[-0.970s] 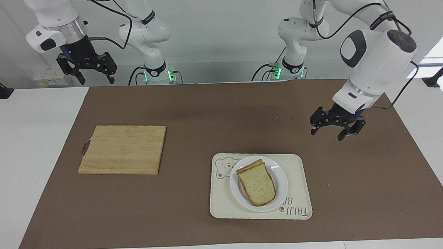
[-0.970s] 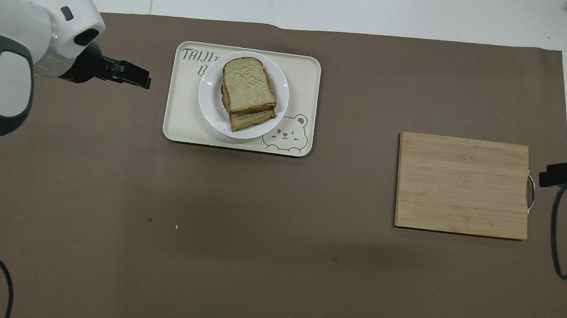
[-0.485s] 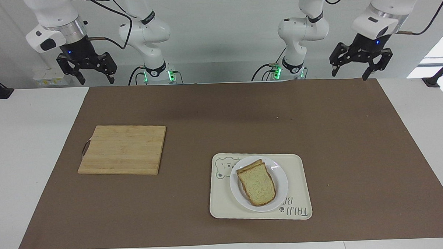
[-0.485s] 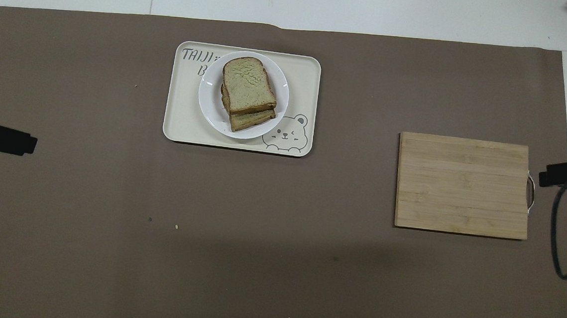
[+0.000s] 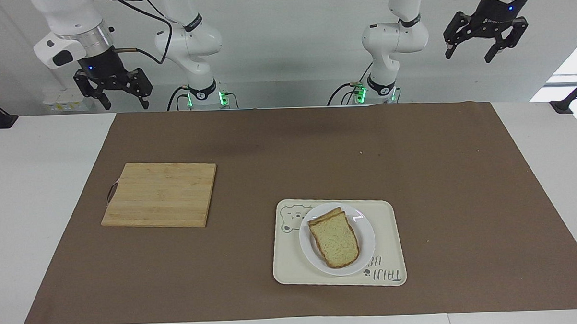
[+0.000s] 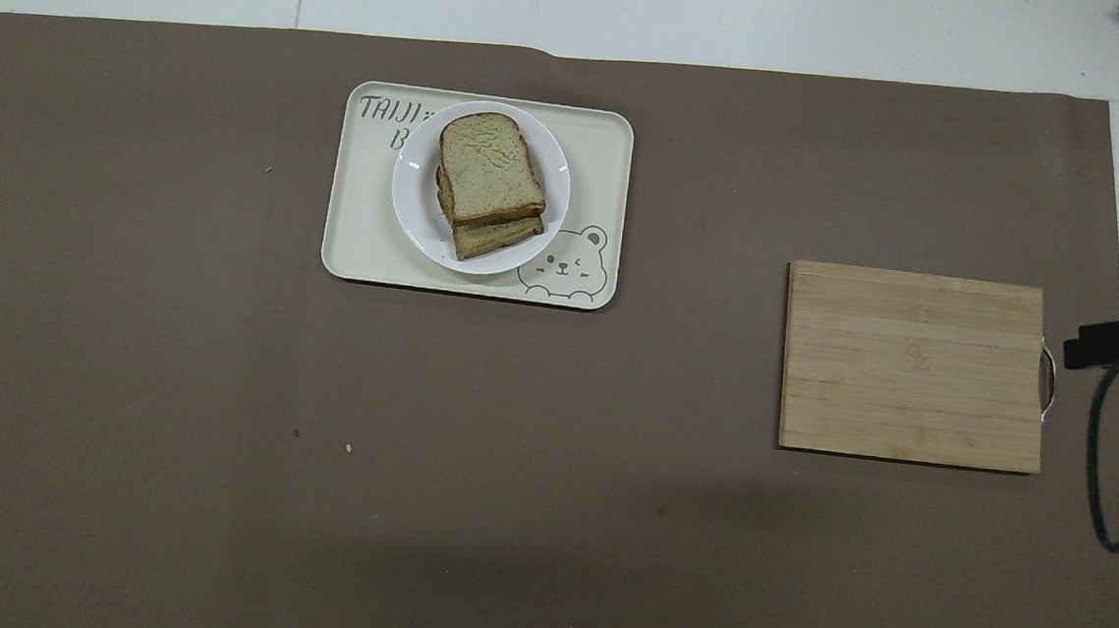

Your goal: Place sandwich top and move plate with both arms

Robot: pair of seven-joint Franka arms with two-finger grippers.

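Whereas a second ago the left gripper hung low over the brown mat beside the tray, you now see it drawn up high near its own base, at the left arm's end of the table, clear of the mat. Its fingers point downward and stand spread apart, with nothing between them. In the overhead view only a dark tip shows at the frame's edge.

The right gripper has not shifted across the three moments. It waits raised at the right arm's end of the table, fingers downward and likewise parted, holding nothing. In the overhead view its tip lies just beside the handle of the wooden cutting board.

Note that nothing on the table has moved. The sandwich top lies flat on a second slice, slightly askew to it, so the lower slice's edge shows on the side nearer the robots. Both rest on the plate, which sits on the tray, farther from the robots than the cutting board and toward the left arm's end.
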